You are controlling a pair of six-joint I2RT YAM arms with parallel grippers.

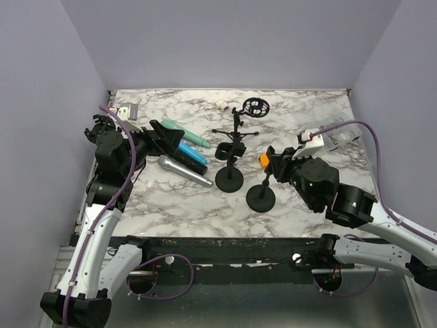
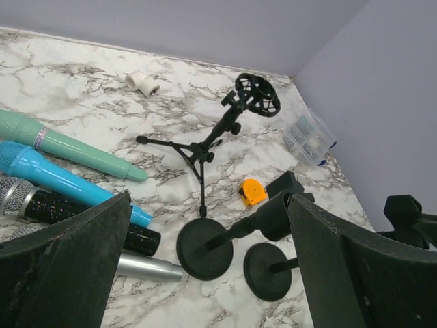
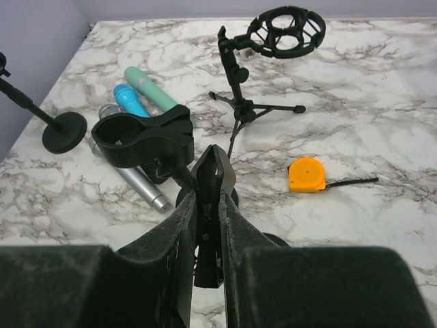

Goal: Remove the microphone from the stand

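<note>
Several microphones lie side by side on the marble table: teal (image 1: 190, 137), blue (image 1: 192, 151), black speckled (image 1: 194, 164) and silver (image 1: 186, 172). The silver one also shows in the left wrist view (image 2: 147, 266) and the right wrist view (image 3: 133, 181). Two round-base stands stand mid-table (image 1: 229, 180) (image 1: 261, 199). The left stand's ring clip (image 3: 142, 140) is empty. My right gripper (image 1: 274, 162) (image 3: 208, 201) is shut on the pinch clip (image 3: 214, 174) of the right stand. My left gripper (image 1: 164, 133) (image 2: 208, 198) is open and empty above the microphones.
A tripod stand with an empty shock mount (image 1: 255, 106) (image 3: 287, 31) stands at the back. An orange tape measure (image 1: 265, 158) (image 3: 306, 174) lies beside the right gripper. A third round-base stand (image 3: 65, 131) shows at the left. A clear plastic box (image 1: 341, 137) sits at the right.
</note>
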